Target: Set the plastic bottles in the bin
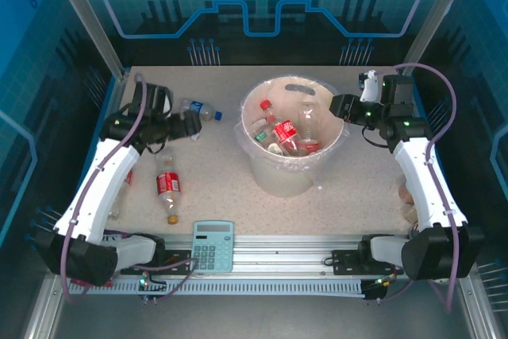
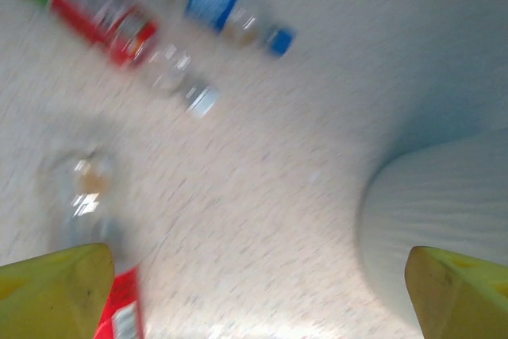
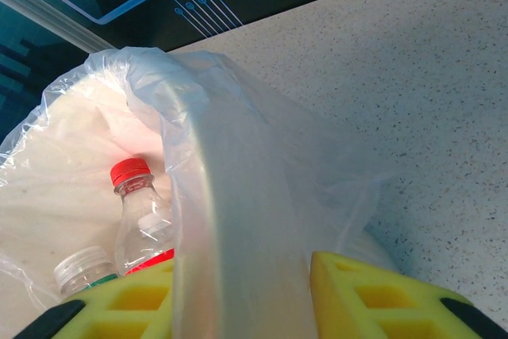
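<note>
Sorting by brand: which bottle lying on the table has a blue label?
The blue-capped bottle left of the bin; the red-labelled bottle lies nearer the calculator.

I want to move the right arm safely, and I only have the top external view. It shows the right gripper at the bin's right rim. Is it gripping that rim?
Observer: In the right wrist view the rim of the bin, wrapped in its clear liner, sits between the yellow fingers of the right gripper, which touch it on both sides.
Operator: What lies inside just below it?
Observer: A red-capped bottle leans close to that rim, a pale-capped one beside it.
Operator: Is the left gripper open?
Observer: Yes. The left wrist view, though blurred, shows its fingers wide apart, gripping nothing.
</note>
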Motion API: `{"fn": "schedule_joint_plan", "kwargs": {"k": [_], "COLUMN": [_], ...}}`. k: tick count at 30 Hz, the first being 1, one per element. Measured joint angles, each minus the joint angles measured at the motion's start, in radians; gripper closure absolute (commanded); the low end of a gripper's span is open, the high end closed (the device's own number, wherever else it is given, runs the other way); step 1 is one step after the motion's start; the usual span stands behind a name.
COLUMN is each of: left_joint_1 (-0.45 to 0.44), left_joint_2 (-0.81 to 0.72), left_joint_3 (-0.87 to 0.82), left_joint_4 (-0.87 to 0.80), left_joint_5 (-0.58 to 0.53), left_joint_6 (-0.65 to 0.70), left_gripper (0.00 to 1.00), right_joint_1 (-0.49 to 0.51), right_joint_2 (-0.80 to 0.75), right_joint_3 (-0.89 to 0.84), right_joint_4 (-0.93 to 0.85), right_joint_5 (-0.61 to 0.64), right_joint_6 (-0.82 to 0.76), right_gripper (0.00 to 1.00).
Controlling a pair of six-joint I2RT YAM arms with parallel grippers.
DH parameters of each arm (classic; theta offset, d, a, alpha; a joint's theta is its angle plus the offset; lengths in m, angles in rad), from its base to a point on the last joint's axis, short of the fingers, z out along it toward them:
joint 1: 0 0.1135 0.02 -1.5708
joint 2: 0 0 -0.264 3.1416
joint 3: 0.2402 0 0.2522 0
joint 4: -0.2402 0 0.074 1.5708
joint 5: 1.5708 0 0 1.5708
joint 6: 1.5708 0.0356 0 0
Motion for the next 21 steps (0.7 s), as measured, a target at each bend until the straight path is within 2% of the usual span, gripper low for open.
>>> {"fn": "schedule_joint_plan", "kwargs": {"k": [7,10,21], "left_joint_1": [0.059,0.086,0.13], "left_joint_2": [-0.01,-0.009,0.103], "left_joint_3": [-0.222,-0.263,-0.362], "left_joint_4": [-0.046,-0.042,0.057], "left_joint_5": [-0.001,-0.011,-0.035], "left_joint_6": [-0.026,-0.026,-0.026], "left_gripper": [0.04,0.01,0.01], "right_joint_1": [0.0,0.0,0.0], "right_joint_2": [0.0,0.0,0.0], "right_joint_3": [0.0,0.0,0.0], "right_joint_4": [0.001,0.001,0.001], "right_joint_5": [-0.003,-0.007,-0.008], "right_joint_6": [-0.008,-0.008,-0.008], "right_gripper": [0.62,0.62,0.62]}}
